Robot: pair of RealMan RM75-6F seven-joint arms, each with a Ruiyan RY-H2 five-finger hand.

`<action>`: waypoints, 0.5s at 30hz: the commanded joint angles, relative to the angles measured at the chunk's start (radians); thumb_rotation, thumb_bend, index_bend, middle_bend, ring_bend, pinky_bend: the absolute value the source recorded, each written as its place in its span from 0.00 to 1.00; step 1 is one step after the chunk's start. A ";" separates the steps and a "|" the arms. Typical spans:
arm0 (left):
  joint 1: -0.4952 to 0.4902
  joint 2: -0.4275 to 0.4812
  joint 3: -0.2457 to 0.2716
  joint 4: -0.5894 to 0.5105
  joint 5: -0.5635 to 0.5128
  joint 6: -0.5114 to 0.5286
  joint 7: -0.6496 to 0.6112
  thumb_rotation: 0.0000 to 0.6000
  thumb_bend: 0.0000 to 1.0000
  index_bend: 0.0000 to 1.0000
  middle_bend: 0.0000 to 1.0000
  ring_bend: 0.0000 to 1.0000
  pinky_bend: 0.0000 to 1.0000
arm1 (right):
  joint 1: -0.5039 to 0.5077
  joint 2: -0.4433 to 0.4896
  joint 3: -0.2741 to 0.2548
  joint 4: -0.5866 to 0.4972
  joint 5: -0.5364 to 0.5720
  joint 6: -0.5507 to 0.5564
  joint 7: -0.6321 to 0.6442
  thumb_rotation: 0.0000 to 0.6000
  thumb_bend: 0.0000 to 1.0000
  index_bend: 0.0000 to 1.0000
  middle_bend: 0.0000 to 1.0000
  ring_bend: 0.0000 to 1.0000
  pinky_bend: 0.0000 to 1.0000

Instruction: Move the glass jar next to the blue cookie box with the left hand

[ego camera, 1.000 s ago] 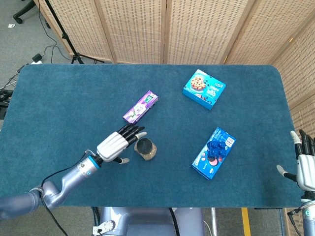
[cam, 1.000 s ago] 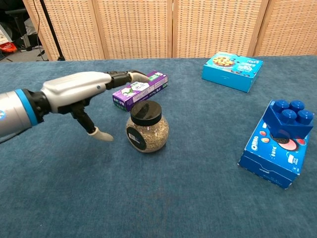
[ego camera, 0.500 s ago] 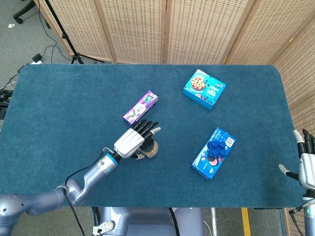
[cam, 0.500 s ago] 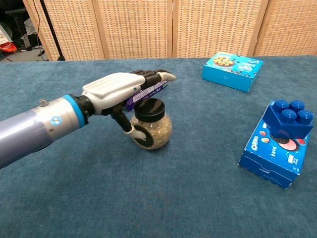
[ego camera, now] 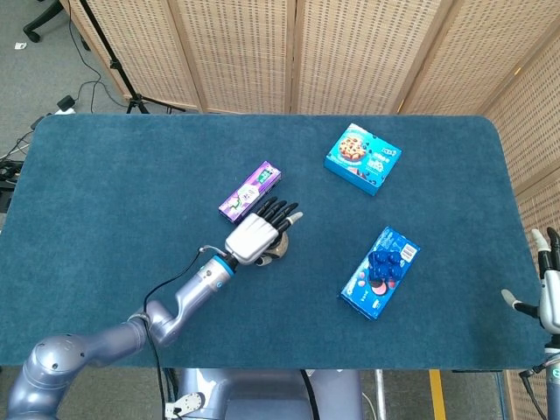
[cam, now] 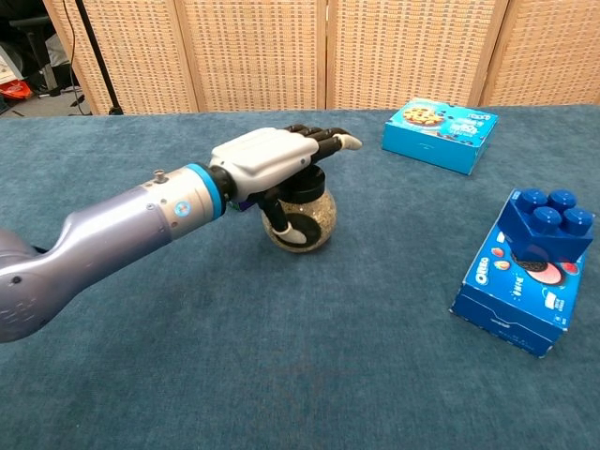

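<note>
The glass jar (cam: pixel 302 217) has been reached and covered by the left hand (cam: pixel 272 161); fingers extended, thumb beneath, grip uncertain.

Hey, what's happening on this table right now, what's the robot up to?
The robot's left hand is stretched over the glass jar, fingers extended above its black lid and the thumb against the jar's side; whether it truly grips it isn't clear. The jar stands on the blue tabletop beside a purple box. The blue cookie box, with a blue toy block on top, lies well off to the right. The right hand waits open at the table's edge.
</note>
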 commanded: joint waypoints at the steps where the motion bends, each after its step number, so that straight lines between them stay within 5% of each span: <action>1: -0.047 -0.037 -0.013 0.078 -0.001 -0.019 0.007 1.00 0.00 0.00 0.00 0.00 0.00 | 0.000 0.002 0.002 0.001 0.003 -0.002 0.005 1.00 0.00 0.00 0.00 0.00 0.00; 6: -0.079 -0.051 -0.009 0.140 -0.006 -0.036 -0.032 1.00 0.00 0.00 0.00 0.00 0.00 | -0.001 0.007 0.011 0.008 0.020 -0.007 0.020 1.00 0.00 0.00 0.00 0.00 0.00; 15: -0.038 0.067 0.055 0.044 0.021 0.001 -0.045 1.00 0.00 0.00 0.00 0.00 0.00 | 0.001 0.010 0.011 0.014 0.022 -0.015 0.033 1.00 0.00 0.00 0.00 0.00 0.00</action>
